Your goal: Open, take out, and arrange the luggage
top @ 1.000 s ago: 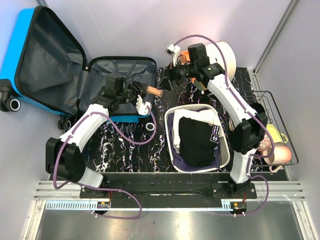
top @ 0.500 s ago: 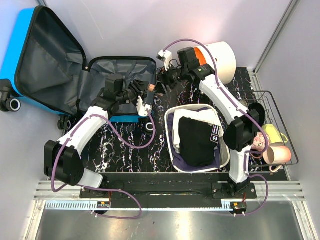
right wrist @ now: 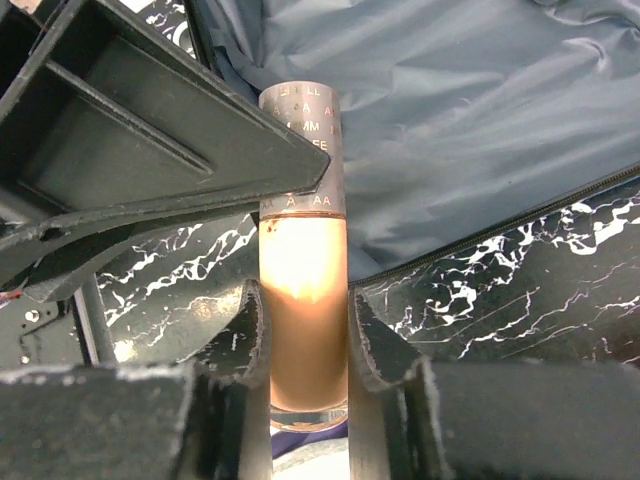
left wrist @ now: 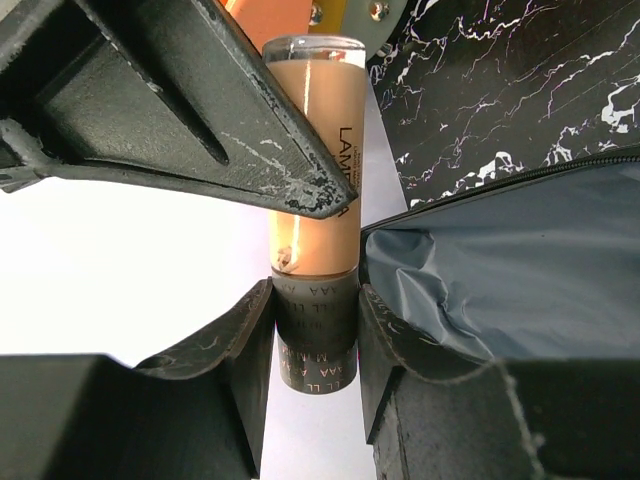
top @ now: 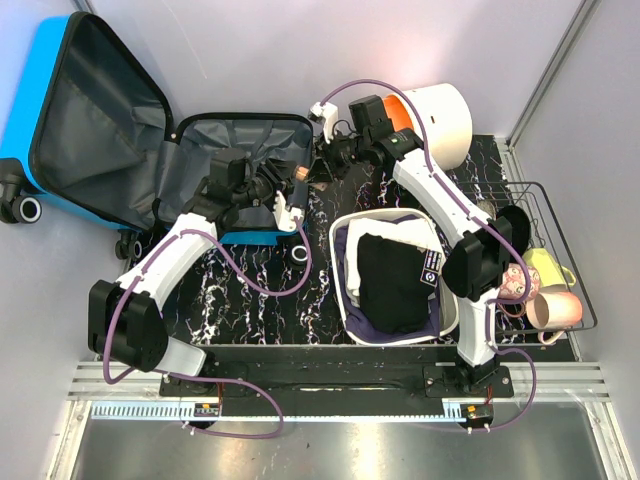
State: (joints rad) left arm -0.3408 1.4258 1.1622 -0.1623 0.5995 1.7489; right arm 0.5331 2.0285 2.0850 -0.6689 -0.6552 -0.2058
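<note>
The luggage (top: 22, 110), a bright blue suitcase with grey lining (top: 100, 120), lies open at the back left. Over its right edge a small bottle (top: 304, 178) of tan liquid with a grey cap hangs level between both arms. My left gripper (left wrist: 315, 320) is shut on the bottle's grey cap (left wrist: 315, 340). My right gripper (right wrist: 305, 335) is shut on the tan glass body (right wrist: 305, 300) from the opposite end. In the top view the left gripper (top: 290, 186) and right gripper (top: 320, 166) face each other across the bottle. The grey lining (right wrist: 480, 100) lies under the bottle.
A white basin (top: 339, 268) with dark clothes sits on the black marbled mat (top: 260, 300). A white round tub (top: 442, 118) stands behind the right arm. A wire basket (top: 570, 250) with cups is at the right edge. A small suitcase wheel shows against the mat.
The right arm swung left from the white tub to the bottle and its jaws closed on the tan end. The left gripper kept its hold on the cap, drawing back slightly.
</note>
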